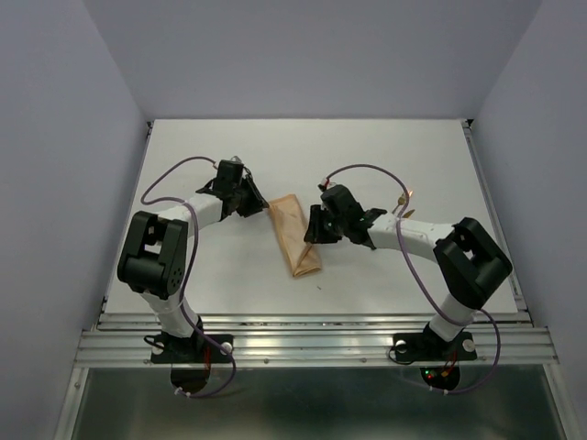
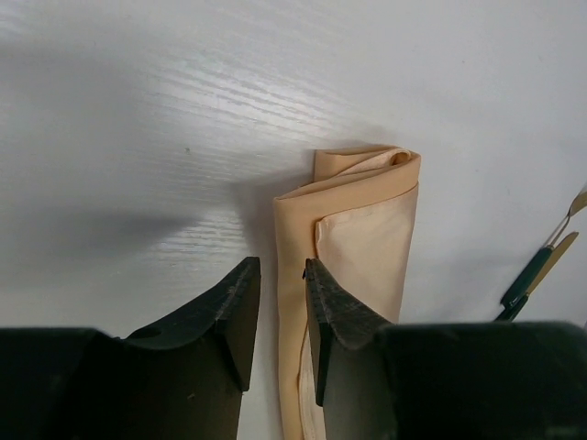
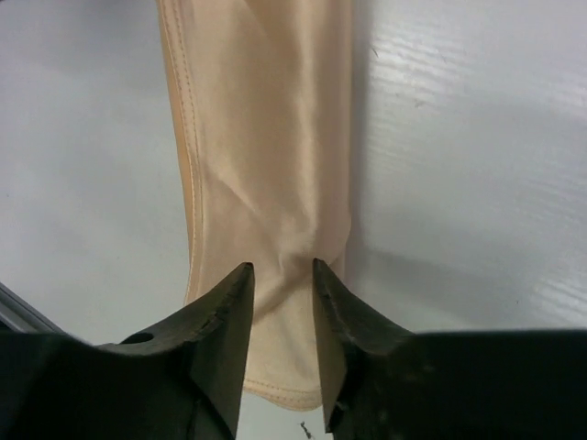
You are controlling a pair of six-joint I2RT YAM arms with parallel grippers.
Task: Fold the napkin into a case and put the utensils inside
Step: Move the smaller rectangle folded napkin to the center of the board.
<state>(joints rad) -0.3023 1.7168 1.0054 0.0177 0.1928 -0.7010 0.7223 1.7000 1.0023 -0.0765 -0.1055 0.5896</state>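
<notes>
Top view overhead, far; wrist views close (all share napkin (image 1: 295, 236)).

Bright, even light from above; soft glare streaks the white worktop (image 2: 165, 101). A soft shadow lies left of the napkin (image 2: 367, 229). Focus is sharp.

Robotics lab test cell, plain enclosing walls (image 1: 55, 92), white tabletop (image 1: 367, 156), aluminium rail (image 1: 312, 344) carrying two arm bases (image 1: 188, 353)
</notes>
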